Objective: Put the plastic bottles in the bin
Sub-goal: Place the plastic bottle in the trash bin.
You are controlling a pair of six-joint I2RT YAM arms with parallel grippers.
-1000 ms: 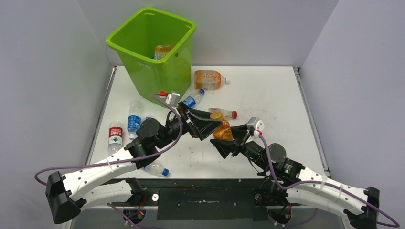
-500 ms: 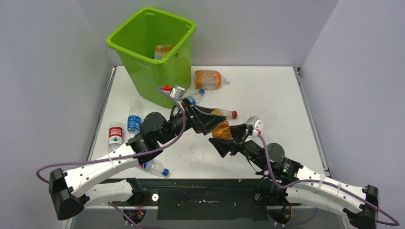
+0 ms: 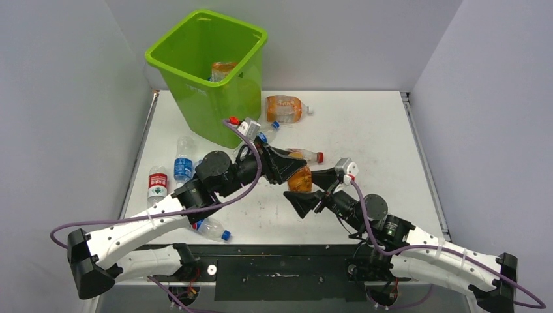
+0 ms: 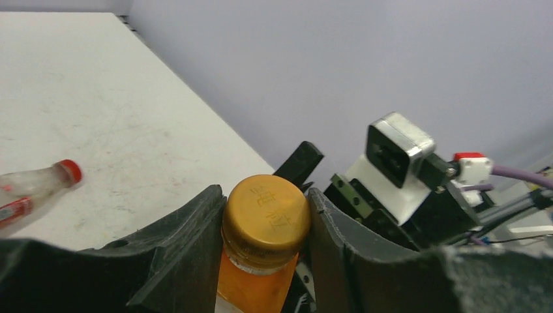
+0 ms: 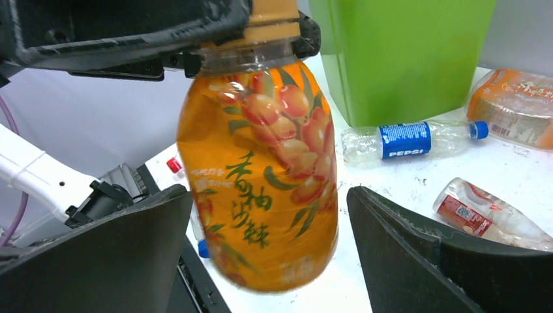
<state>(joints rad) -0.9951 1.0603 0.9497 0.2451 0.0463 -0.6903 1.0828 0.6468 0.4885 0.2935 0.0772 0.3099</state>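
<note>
Table (image 3: 365, 130) clutter: lime-green bin (image 3: 209, 65) in the far left corner, one orange-label bottle (image 3: 223, 69) lying inside it. At the bin's base, on the right, there's a Pepsi bottle (image 3: 266, 135) on its side with a blue cap. It lies between the grippers and the bin. Further back is a fat orange-wrapped bottle (image 3: 285, 108). A red-cap clear bottle (image 3: 306, 154) lies just behind the two grippers. Left edge: blue-label bottle (image 3: 183, 163) and red-label bottle (image 3: 157, 186) side by side. A blue-capped clear bottle (image 3: 212, 229) sits partly under the left arm.

Bottle in play: orange bottle (image 5: 261, 169), upright over mid-table. It has a berry print with green Chinese lettering and a gold cap (image 4: 265, 214); the body looks a bit dented. Its base clears the table.

Left gripper (image 3: 287, 166) is clamped on its neck and cap, a finger tight on each side. Right gripper (image 3: 312, 189) is spread wide around the body, one finger on each side with a visible gap on both, not touching.
</note>
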